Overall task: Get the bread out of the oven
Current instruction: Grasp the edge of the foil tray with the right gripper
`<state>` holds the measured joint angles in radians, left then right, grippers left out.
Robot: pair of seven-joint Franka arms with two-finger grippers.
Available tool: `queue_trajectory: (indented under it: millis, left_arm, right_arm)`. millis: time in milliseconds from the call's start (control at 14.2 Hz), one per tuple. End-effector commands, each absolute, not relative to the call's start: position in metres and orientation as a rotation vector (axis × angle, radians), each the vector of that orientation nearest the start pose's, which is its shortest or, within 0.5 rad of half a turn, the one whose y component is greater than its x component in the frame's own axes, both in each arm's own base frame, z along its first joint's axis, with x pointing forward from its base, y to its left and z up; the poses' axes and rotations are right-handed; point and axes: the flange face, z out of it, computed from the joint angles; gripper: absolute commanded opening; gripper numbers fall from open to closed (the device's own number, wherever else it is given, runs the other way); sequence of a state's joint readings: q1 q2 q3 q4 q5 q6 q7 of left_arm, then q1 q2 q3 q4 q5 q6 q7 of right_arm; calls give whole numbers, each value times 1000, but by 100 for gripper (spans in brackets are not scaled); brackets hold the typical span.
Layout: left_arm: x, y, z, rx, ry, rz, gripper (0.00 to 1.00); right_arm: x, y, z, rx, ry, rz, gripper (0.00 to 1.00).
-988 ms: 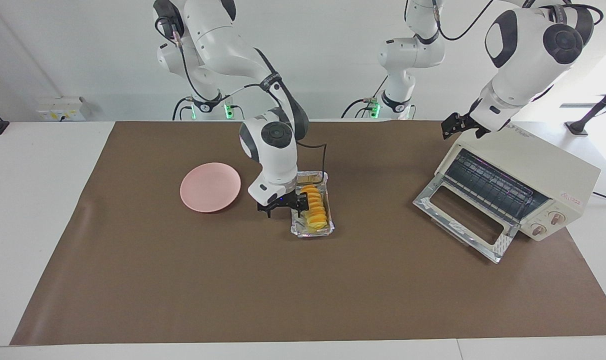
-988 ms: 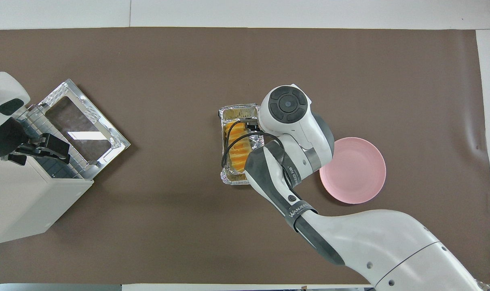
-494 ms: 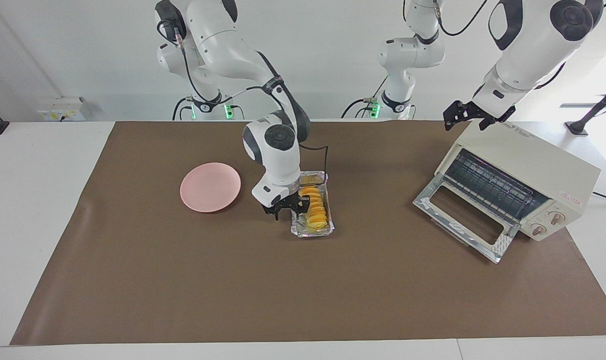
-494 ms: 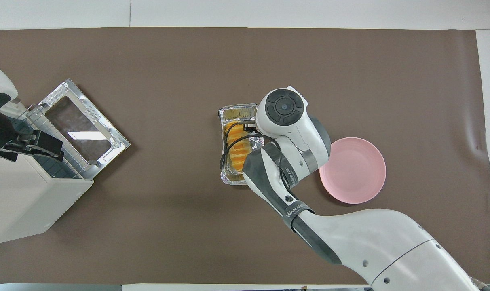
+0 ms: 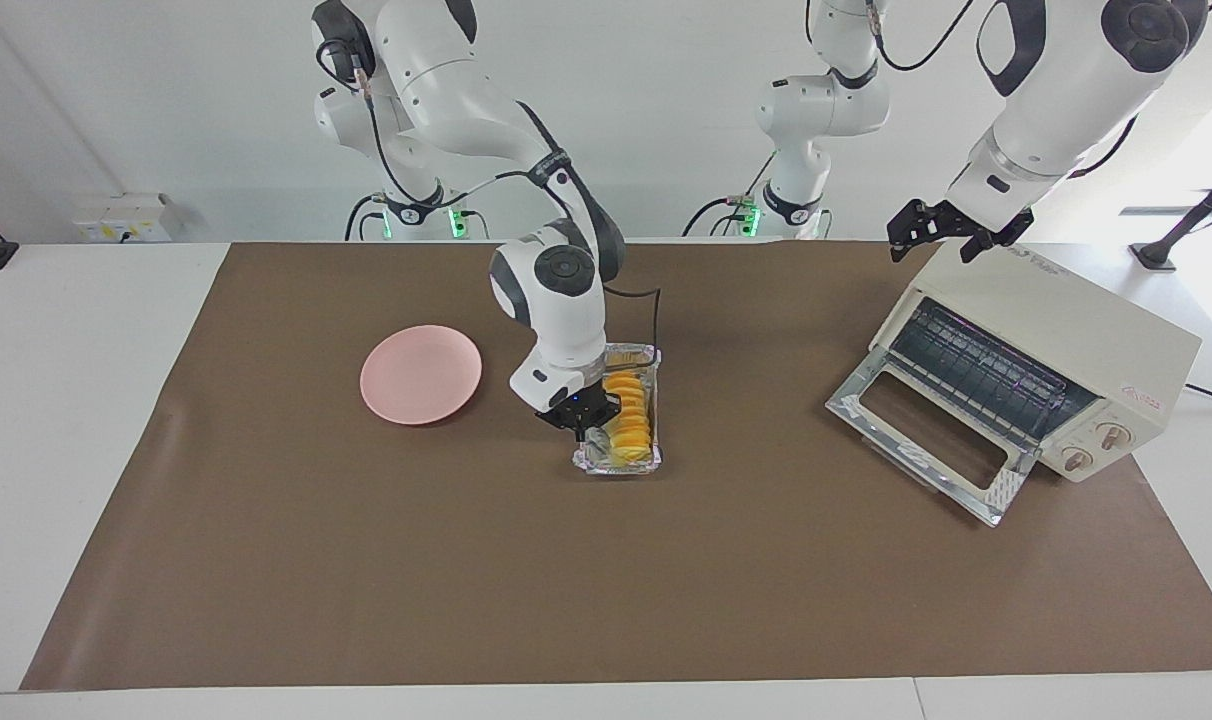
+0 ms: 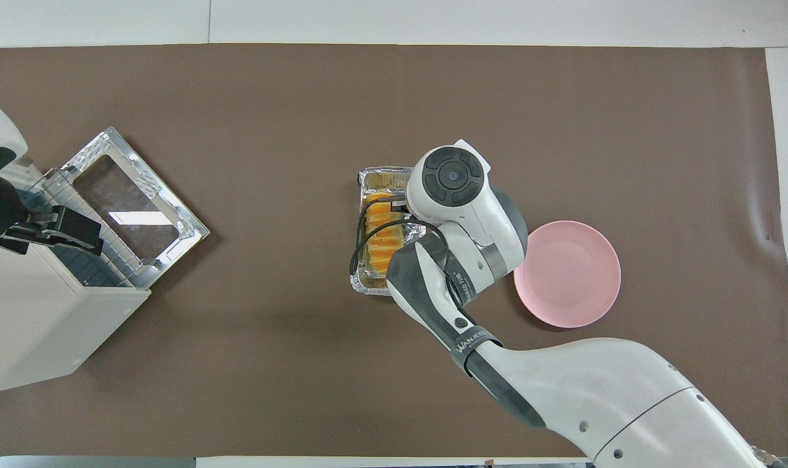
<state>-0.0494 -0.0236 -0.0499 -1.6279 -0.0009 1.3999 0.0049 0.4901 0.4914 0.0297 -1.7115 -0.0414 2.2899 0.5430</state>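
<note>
The bread [image 5: 629,415] [image 6: 380,238], a ridged golden-orange loaf, lies in a crinkled foil tray [image 5: 614,466] [image 6: 382,176] mid-table, outside the oven [image 5: 1071,335] [image 6: 36,331]. My right gripper [image 5: 578,420] is shut on the tray's side wall, the one toward the pink plate. In the overhead view its wrist hides the fingers. The oven's glass door [image 5: 924,440] hangs open and only the wire rack shows inside. Above the oven's top corner nearest the robots hangs my left gripper [image 5: 941,230] [image 6: 62,231], open and holding nothing.
A round pink plate [image 5: 421,373] [image 6: 566,273] sits beside the tray, toward the right arm's end of the table. A brown mat [image 5: 466,560] covers the table. The oven stands at the left arm's end, angled toward the middle.
The right gripper went from open to shut on the tray's wall, and the tray shifted and turned slightly. The left gripper rose from the oven's top edge and now holds still.
</note>
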Motion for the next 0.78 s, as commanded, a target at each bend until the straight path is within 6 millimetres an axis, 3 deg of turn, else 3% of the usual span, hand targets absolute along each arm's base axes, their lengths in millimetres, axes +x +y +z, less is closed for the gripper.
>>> queue_trajectory:
  millis: [0,71,212,353,564,705]
  left_arm:
    - [523,-54,599,-3101,173,281,100]
    - [523,-54,600,-3102,177,278,100]
    - [523,-54,600,-3102,173,278,100]
    - [523,-54,600,-3101,172,276,100]
    - [523,-52,600,-3103,163,278,100]
    - [523,-51,600,-3103,161,278,100]
  right_arm:
    - [604,314,326,-3110,-10,-145,0]
    - [617,308,337,-3110,17,-142,0]
    - [656,277,363,-3138,103,-75,0]
    - [696,238,389,-3150,29,-42,0]
    - [728,148,390,-3054,-43,-55,0]
    - [736,117,379,-3055,-166,-69,0]
